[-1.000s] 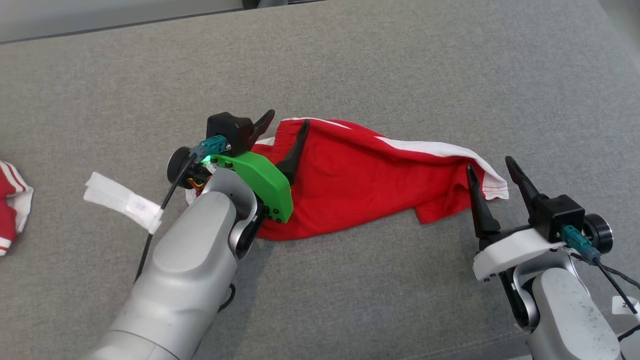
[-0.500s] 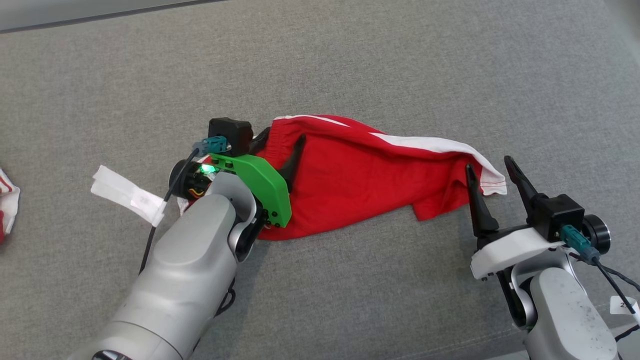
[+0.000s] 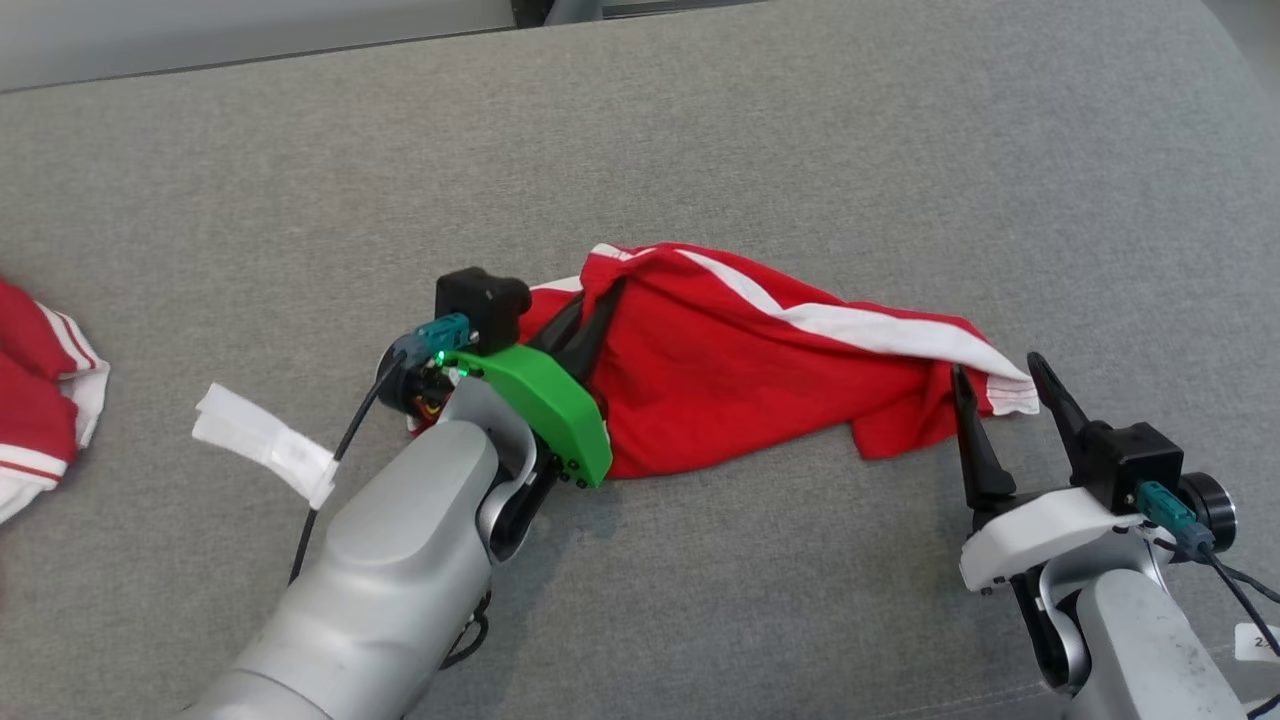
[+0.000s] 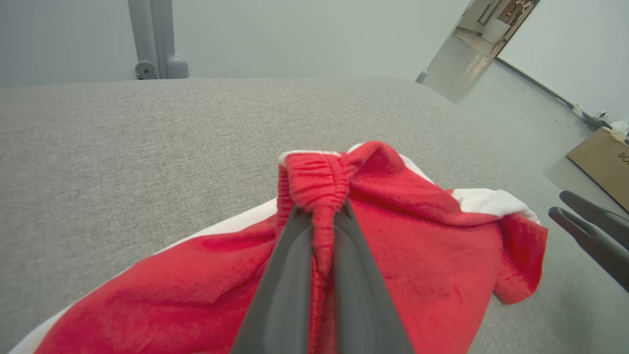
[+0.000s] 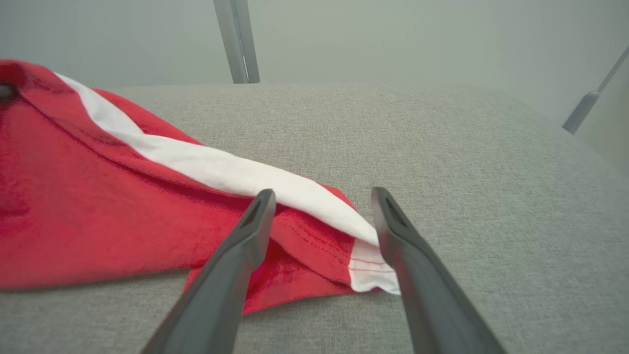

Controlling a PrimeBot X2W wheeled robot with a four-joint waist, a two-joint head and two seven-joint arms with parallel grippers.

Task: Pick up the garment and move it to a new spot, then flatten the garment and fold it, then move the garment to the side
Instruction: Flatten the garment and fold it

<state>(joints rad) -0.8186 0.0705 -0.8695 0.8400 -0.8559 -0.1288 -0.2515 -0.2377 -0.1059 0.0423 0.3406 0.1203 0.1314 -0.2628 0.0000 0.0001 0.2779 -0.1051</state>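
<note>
Garment (image 3: 740,390) in left hand (image 4: 322,211)

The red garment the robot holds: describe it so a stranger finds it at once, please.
Look at the middle of the grey cushion: red shorts with a white stripe. The left hand pinches their waistband, unlike the red cloth at the left edge.

Grey arms (image 3: 400,560), dark jaws, green left bracket (image 3: 545,405), white right bracket (image 3: 1035,525).
</note>
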